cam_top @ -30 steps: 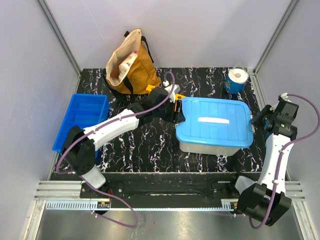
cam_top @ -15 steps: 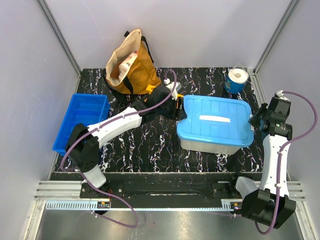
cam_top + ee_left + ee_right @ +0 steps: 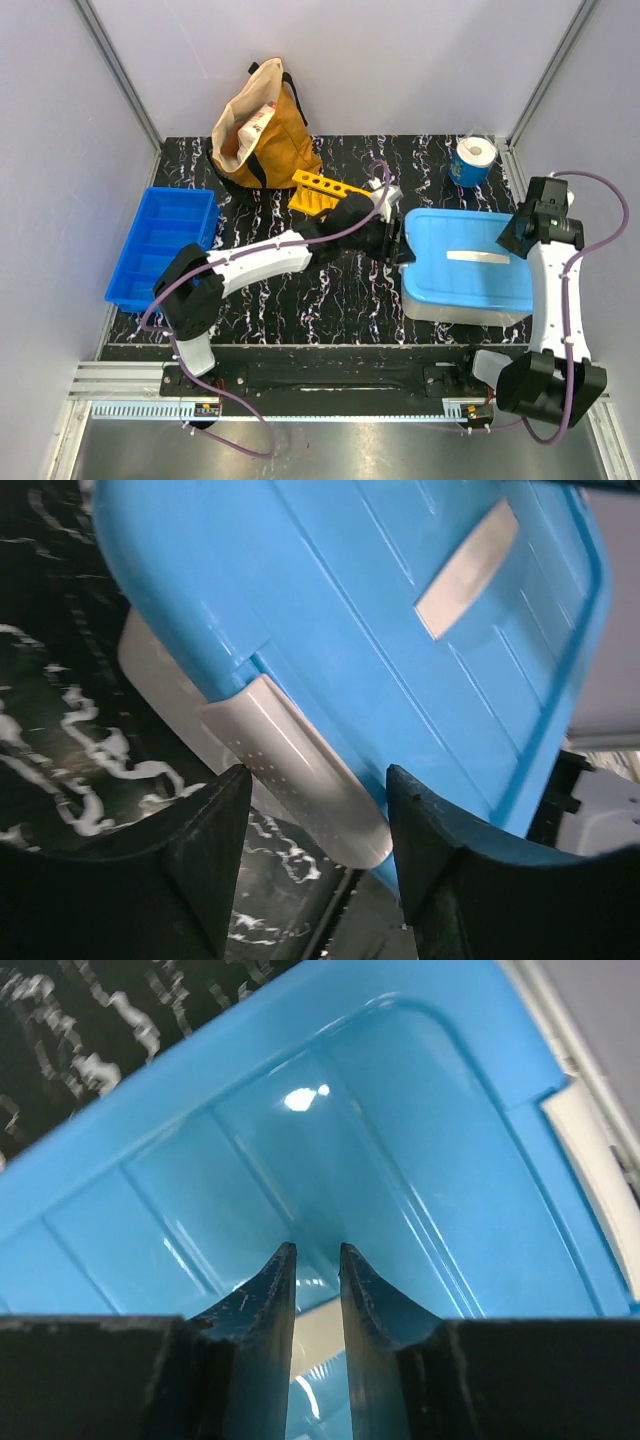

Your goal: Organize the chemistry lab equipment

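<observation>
A blue tray [image 3: 160,240] sits at the left. Farther back stands a tan bag [image 3: 255,125]. Next is the yellow rack [image 3: 322,190] with holes, lying flat just behind the left arm. The left gripper [image 3: 400,245] pinches the white clip [image 3: 300,770] on the box [image 3: 480,285] with the blue lid. The right gripper [image 3: 520,237] is at the box's far right corner. Its fingers [image 3: 265,1300] are almost together, and I cannot tell if they pinch anything.

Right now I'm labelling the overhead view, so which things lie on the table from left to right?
Blue divided plastic tray → tan fabric bag → yellow plastic rack with holes → clear storage box with blue lid.
</observation>
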`<state>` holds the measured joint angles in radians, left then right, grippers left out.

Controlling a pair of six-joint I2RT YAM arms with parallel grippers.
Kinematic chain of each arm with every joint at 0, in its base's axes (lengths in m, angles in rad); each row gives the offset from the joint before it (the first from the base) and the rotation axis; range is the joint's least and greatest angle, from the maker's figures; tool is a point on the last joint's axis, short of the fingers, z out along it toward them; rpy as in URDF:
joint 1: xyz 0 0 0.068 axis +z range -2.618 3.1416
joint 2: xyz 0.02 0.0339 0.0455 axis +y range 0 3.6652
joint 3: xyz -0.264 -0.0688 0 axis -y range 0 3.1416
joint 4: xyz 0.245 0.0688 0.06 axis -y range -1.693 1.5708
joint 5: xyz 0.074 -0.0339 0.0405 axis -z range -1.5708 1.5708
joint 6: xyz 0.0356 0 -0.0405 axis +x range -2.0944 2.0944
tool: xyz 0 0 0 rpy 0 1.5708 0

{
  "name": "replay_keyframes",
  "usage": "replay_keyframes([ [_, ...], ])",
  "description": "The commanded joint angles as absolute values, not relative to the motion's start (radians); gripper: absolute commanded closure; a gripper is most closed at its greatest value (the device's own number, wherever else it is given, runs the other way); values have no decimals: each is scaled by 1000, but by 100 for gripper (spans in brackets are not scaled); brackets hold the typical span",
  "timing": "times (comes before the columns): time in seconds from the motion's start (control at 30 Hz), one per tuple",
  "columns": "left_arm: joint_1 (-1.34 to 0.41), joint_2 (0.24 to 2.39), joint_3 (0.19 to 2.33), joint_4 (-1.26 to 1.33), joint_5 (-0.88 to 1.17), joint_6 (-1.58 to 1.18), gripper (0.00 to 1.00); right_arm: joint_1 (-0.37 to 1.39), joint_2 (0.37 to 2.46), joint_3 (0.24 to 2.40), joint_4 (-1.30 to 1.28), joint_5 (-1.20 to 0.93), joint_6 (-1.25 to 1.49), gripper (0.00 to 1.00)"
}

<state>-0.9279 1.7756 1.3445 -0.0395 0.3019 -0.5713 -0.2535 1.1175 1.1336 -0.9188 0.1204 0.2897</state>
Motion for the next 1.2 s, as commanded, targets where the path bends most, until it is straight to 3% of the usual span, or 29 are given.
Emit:
replay_keyframes([
  [0.0,-976,1810,1379,46,420,-604,42,-288,1203,1189,-1000,307,258,70],
  [0.43,-1018,1884,1462,124,492,-670,41,-285,1186,1468,-1041,3,230,69],
  [0.63,-1006,1812,1468,17,401,-617,35,-265,1149,1532,-1083,-165,308,58],
  [0.8,-918,1672,1463,-87,327,-569,19,-177,1082,1479,-1049,-293,314,39],
  [0.83,-888,1637,1471,-119,315,-554,1,-148,1075,1473,-1048,-293,316,31],
  [0.87,-861,1602,1474,-144,311,-536,1,-111,1069,1465,-1046,-276,321,20],
  [0.9,-839,1565,1474,-173,301,-517,1,-62,1065,1454,-1040,-264,324,3],
  [1.0,-764,1432,1483,-300,239,-441,1,-6,1074,1428,-1022,-270,319,0],
  [1.17,-651,1261,1545,-567,201,-296,1,104,1045,1361,-867,-478,351,0],
])
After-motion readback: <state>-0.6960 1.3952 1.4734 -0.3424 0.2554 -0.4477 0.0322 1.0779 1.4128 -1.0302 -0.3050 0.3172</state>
